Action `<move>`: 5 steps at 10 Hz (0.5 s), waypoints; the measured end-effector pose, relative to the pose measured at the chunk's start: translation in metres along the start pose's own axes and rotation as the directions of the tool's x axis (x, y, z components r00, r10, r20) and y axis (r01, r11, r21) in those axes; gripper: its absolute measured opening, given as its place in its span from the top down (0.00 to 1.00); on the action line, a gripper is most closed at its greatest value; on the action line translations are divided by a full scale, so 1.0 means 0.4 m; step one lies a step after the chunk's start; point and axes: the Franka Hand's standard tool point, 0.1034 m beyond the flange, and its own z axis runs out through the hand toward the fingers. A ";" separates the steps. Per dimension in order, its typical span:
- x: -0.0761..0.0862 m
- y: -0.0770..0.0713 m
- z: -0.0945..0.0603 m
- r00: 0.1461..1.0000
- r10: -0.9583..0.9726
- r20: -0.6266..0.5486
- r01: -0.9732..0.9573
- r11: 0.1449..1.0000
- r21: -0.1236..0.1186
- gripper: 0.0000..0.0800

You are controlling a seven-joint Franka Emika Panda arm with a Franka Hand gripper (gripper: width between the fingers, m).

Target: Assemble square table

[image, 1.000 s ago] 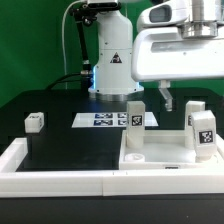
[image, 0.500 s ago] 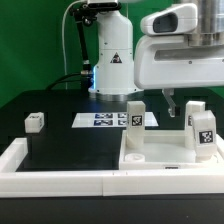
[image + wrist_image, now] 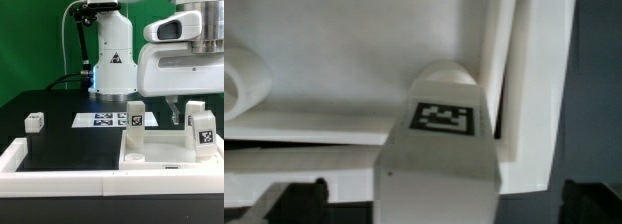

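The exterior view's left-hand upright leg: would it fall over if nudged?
The leg stands tall and narrow, so a nudge near its top might tip it, unless it is fixed into the slab. It looks like rigid plastic: probably stiff and light. Its smooth faces may be slippery.

Saw a flat matte black tabletop point(image 3: 70, 148) spanning the scene. Found the marker board point(image 3: 95, 119), a thin flat white board printed with black-and-white tags, lying flat on that tabletop toward the back, near the middle of the exterior view. Noted a long white plastic border rail point(image 3: 60, 181) running along the tabletop's near edge and turning back along the exterior view's left side. Made out a plain green backdrop point(image 3: 30, 40) standing upright behind. Saw rail and marker board well apart, with bare black surface between.
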 end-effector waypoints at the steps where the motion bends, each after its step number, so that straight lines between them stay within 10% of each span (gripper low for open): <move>1: 0.002 0.004 -0.001 1.000 0.002 -0.001 -0.002 1.000 0.000 0.20; 2: 0.002 0.004 -0.001 1.000 0.005 -0.001 -0.005 1.000 0.000 0.20; 5: 0.002 0.002 -0.001 1.000 0.010 -0.004 -0.010 1.000 0.000 0.64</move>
